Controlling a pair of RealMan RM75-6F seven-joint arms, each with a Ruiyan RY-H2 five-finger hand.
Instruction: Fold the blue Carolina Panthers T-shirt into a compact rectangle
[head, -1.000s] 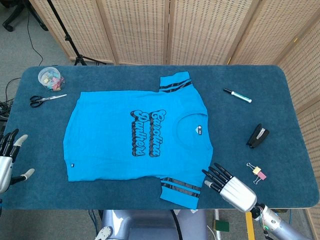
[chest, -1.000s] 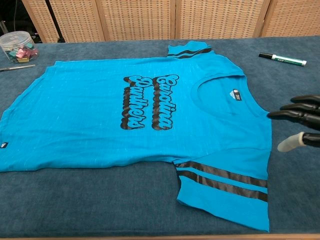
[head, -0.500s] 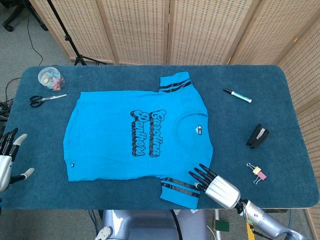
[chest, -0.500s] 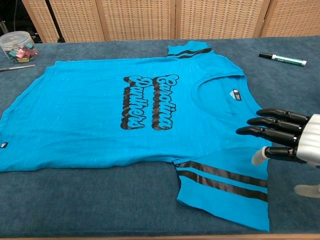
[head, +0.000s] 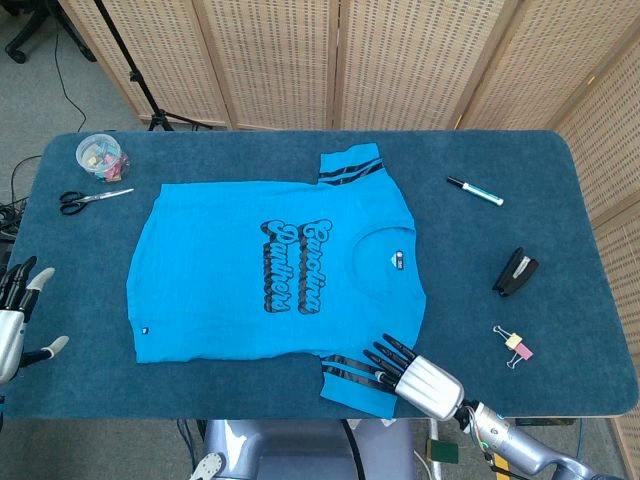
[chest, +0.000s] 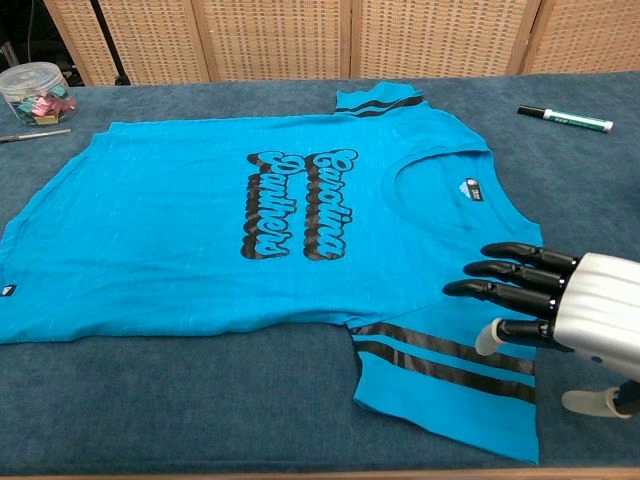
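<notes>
The blue Carolina Panthers T-shirt (head: 270, 270) (chest: 230, 220) lies flat and unfolded on the table, printed side up, collar toward the right. Its near sleeve with two black stripes (head: 358, 378) (chest: 440, 385) points at the front edge. My right hand (head: 412, 374) (chest: 560, 305) hovers over the outer edge of that sleeve, fingers (chest: 490, 270) stretched out and apart, holding nothing. At the table's front left corner my left hand (head: 18, 315) shows only in the head view, off the shirt, fingers spread and empty.
Scissors (head: 92, 198) and a clear tub of clips (head: 102, 156) (chest: 35, 92) sit at the back left. A marker (head: 474, 191) (chest: 565, 119), a black stapler (head: 515, 271) and a binder clip (head: 516, 347) lie right of the shirt. Folding screens stand behind the blue table (head: 560, 200).
My right hand has slid left from beside the shirt to above the near striped sleeve. The left hand has barely moved. The shirt lies as before.
</notes>
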